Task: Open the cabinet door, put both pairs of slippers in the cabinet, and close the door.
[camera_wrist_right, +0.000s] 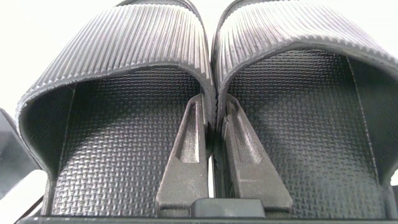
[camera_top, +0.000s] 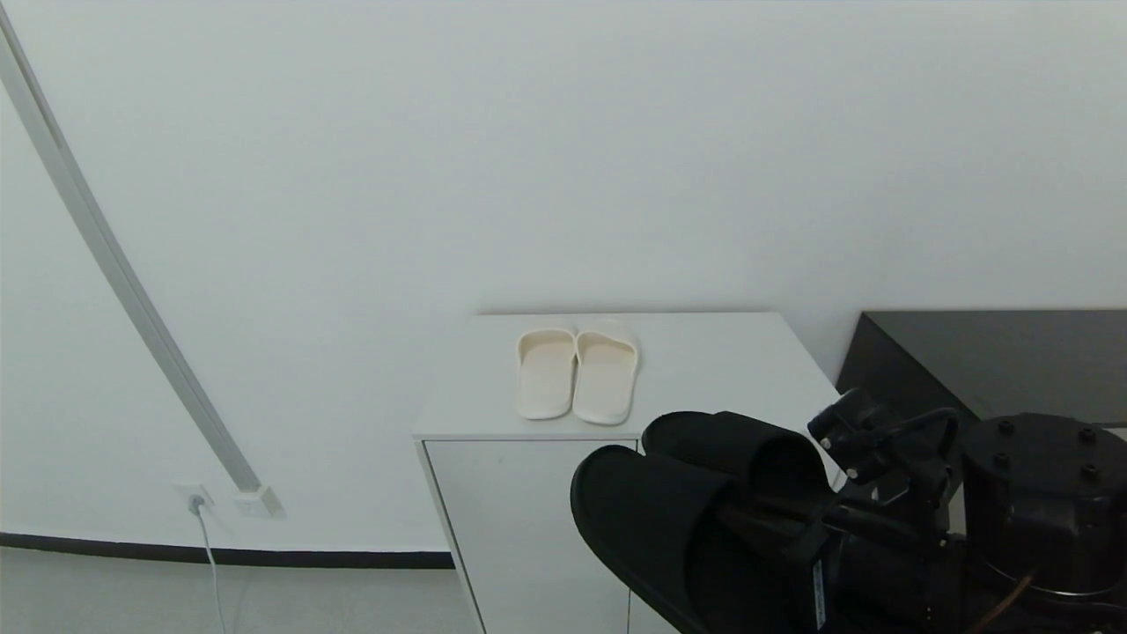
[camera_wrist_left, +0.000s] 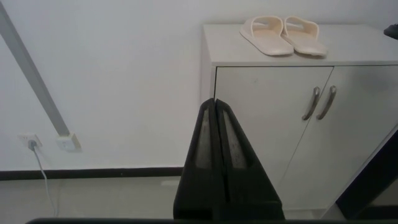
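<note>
**Black slippers pinched in our right gripper, cabinet shut**

Our right gripper [camera_wrist_right: 214,106] has one finger inside each of the black slippers [camera_wrist_right: 124,124]. The two fingers clamp the slippers' adjoining inner edges between them, so the pair hangs together as one. In the head view the black slippers [camera_top: 669,511] are held off the floor, toes pointing away from us. They sit in front of the cabinet's [camera_top: 704,370] front right corner and just below its top edge, covering part of its front.

Our left gripper [camera_wrist_left: 215,106] carries nothing; its fingers are pressed flat against each other with no gap between them. It is held low, to the left of the cabinet's [camera_wrist_left: 348,46] front, and points toward the wall and the cabinet's left side.

On the cabinet's top lie the cream slippers [camera_top: 577,374], side by side and touching, toes toward the wall, a little left of the middle. The left wrist view shows these cream slippers [camera_wrist_left: 284,34] and, below them, both doors [camera_wrist_left: 267,124] closed flush. Their two handles [camera_wrist_left: 319,102] stand upright, close together at the centre seam.

The cabinet stands against a white wall. A grey conduit [camera_top: 114,255] runs down that wall to a socket [camera_top: 194,499] with a cable [camera_top: 211,563] plugged in. A black table [camera_top: 995,352] stands just to the cabinet's right.
</note>
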